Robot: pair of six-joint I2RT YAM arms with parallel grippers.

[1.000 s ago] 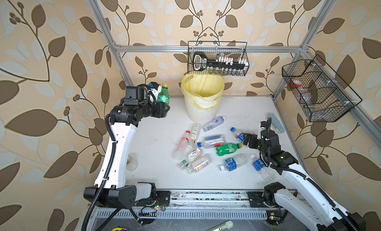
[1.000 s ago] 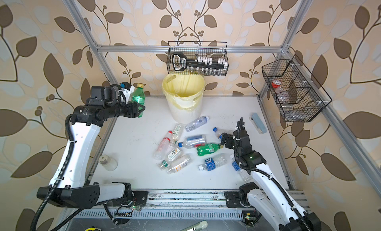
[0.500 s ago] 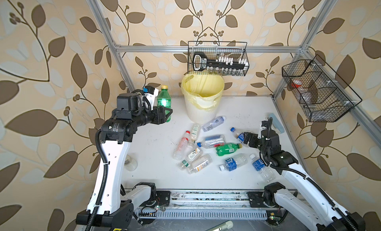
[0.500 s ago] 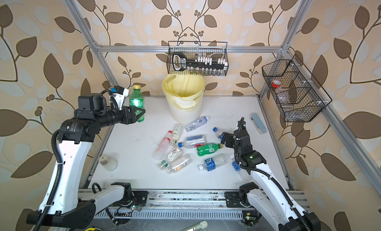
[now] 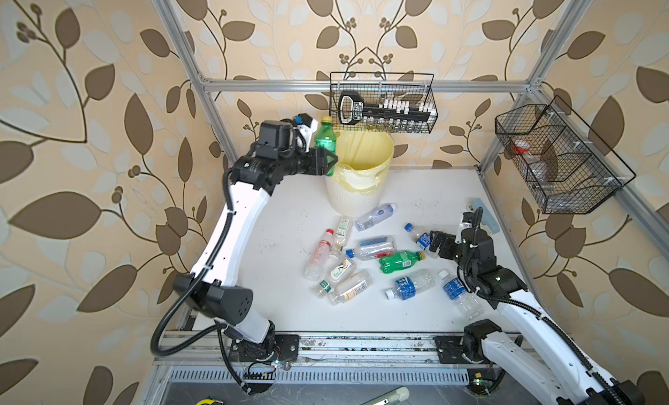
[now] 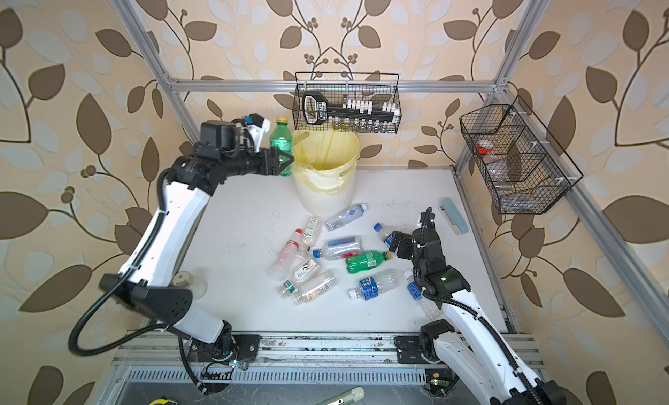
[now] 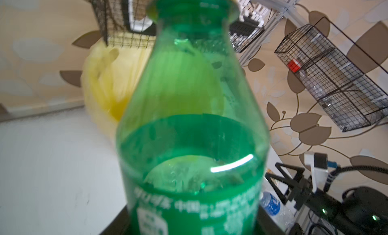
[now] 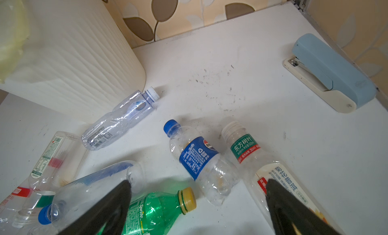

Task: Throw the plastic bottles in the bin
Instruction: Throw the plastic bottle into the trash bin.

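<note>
My left gripper [image 5: 325, 161] is opening around an upright green bottle [image 5: 324, 139] with a yellow cap, held in the air at the left rim of the bin [image 5: 356, 202]. The bin is a cream ribbed bucket with a yellow liner. In the left wrist view the green bottle [image 7: 189, 118] fills the picture, blurred. Several plastic bottles lie on the white table, among them a green Sprite bottle [image 5: 400, 262]. My right gripper [image 8: 198, 181] hangs open just above a blue-labelled bottle [image 8: 199, 156], beside a bottle with a green and white label [image 8: 244, 145].
A pale blue stapler [image 5: 483, 215] lies by the right wall. Black wire baskets hang at the back [image 5: 383, 103] and on the right [image 5: 557, 157]. A small clear jar [image 6: 188, 282] sits near the left arm's base. Aluminium frame posts stand at the table's corners.
My left arm has swung right with the green bottle, from near the left wall to the bin's rim. The right arm has not moved.
</note>
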